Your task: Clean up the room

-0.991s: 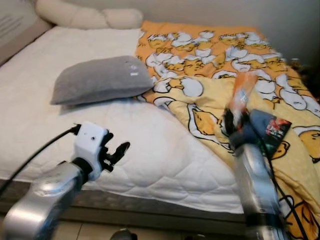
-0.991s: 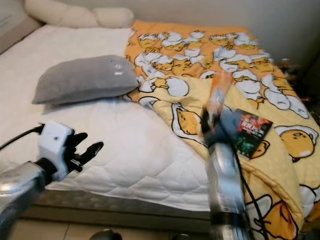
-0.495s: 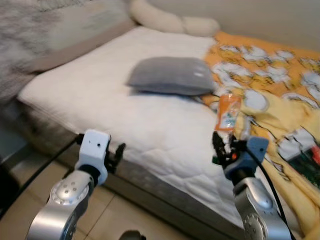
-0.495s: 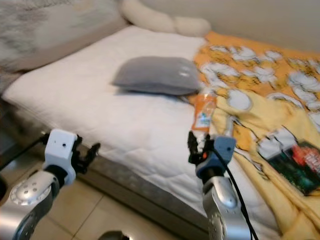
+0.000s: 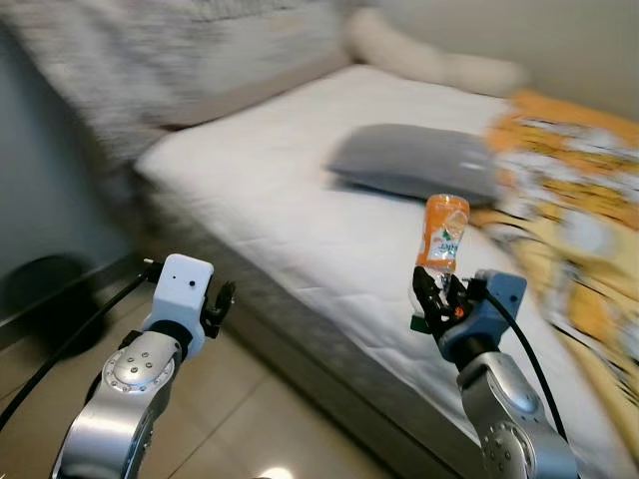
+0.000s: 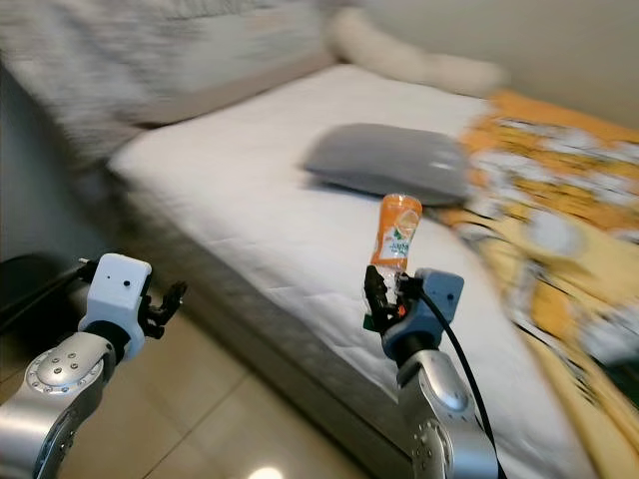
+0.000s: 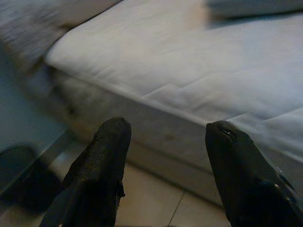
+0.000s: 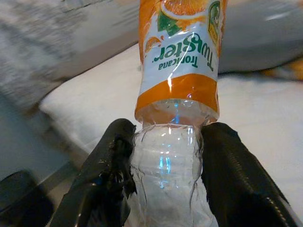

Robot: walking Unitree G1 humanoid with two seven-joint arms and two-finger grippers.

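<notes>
Big white bed (image 5: 300, 190) takes up most of the scene, running off to the far right, with a grey pillow (image 5: 414, 160) lying flat mid-mattress and a yellow-orange blanket (image 5: 579, 200) bunched on the right, all a bit blurry. The right gripper (image 8: 165, 156) is held up in front of the near bed edge, fingers pinched tight around the clear lower part of an empty-looking orange Tropicana bottle (image 5: 443, 232), label end pointing up, so I'd guess it's trash being carried off. The left gripper (image 7: 165, 142) is held about as high on the left over the tiled floor (image 5: 260, 409), fingers spread apart with nothing in them, probably just kept free.
</notes>
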